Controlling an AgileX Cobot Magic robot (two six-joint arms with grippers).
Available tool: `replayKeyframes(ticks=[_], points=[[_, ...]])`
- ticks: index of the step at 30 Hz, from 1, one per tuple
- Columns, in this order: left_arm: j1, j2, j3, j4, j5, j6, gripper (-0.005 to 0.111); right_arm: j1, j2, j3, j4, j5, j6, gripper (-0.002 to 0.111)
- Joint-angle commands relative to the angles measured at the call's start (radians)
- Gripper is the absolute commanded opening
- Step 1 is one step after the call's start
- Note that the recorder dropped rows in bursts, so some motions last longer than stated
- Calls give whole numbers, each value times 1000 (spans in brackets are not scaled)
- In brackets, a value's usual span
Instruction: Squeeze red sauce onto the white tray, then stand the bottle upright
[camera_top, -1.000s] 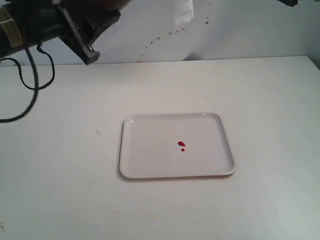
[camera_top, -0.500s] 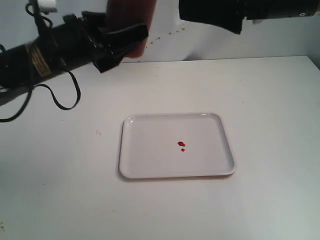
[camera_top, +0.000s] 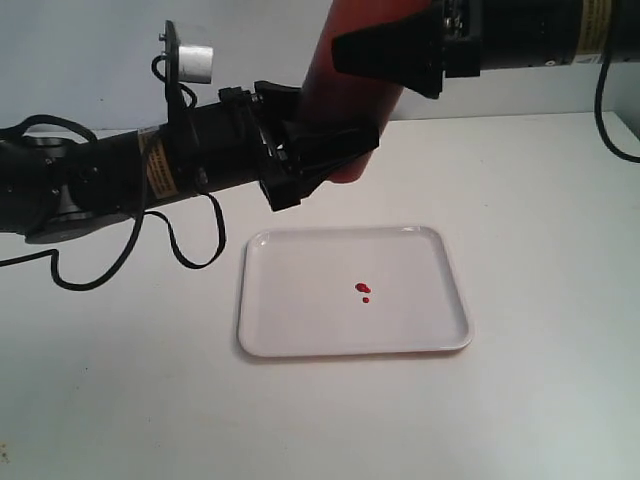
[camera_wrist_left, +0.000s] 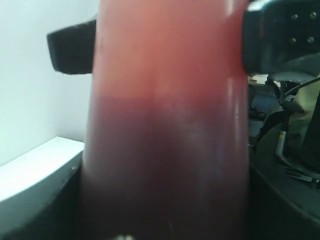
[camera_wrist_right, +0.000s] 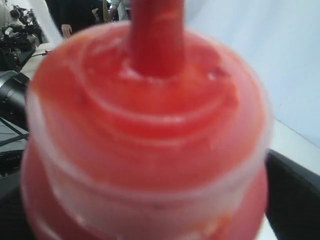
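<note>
The bottle (camera_top: 348, 100), a translucent red-orange cylindrical plastic squeeze bottle, hangs tilted in the air over the white counter (camera_top: 540, 230), towards the far side of the flat white rectangular plastic tray (camera_top: 290, 320). We see the left hand (camera_top: 325, 155) clamped around its darker lower end, with a black finger (camera_wrist_left: 70, 50) on either side. The right hand (camera_top: 372, 48) sits around the upper part; we cannot tell whether it presses or stands loose. The bottle's top is cut off at the exterior view's upper edge, and the red pointed nozzle cap (camera_wrist_right: 155, 35) is blurred up close. Two small glossy drops of red sauce (camera_top: 363, 290) lie on the tray.
</note>
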Motion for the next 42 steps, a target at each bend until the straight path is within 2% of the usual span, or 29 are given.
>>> replayKeyframes(ticks=[1,5,6,10,13,16,21,27,32,37,42], points=[[-21,-2,-8,-46,-65,-8,0,23,-1,-2,27,17,-35,61],[-21,0,-8,-54,-65,-8,0,31,-1,-2,1,26,-35,4],[-21,0,-8,-54,-65,-8,0,31,-1,-2,1,31,-32,0],[-21,0,-8,-52,-65,-8,3,31,-1,-2,1,33,-32,0],[-21,0,-8,-40,-53,-8,14,31,-1,-2,1,33,-38,0],[-21,0,-8,-29,48,-8,41,31,-1,-2,1,62,-39,0],[-21,0,-8,-31,94,-8,105,31,-1,-2,14,146,-39,0],[-21,0,-8,-29,108,-8,105,31,-1,-4,39,335,-119,0],[-14,0,-8,68,193,-8,105,27,41,-4,170,641,-317,0],[-14,0,-8,180,290,-8,105,-32,166,-4,492,585,-581,0],[-14,0,-8,203,340,-8,105,-83,304,-4,708,540,-762,0]])
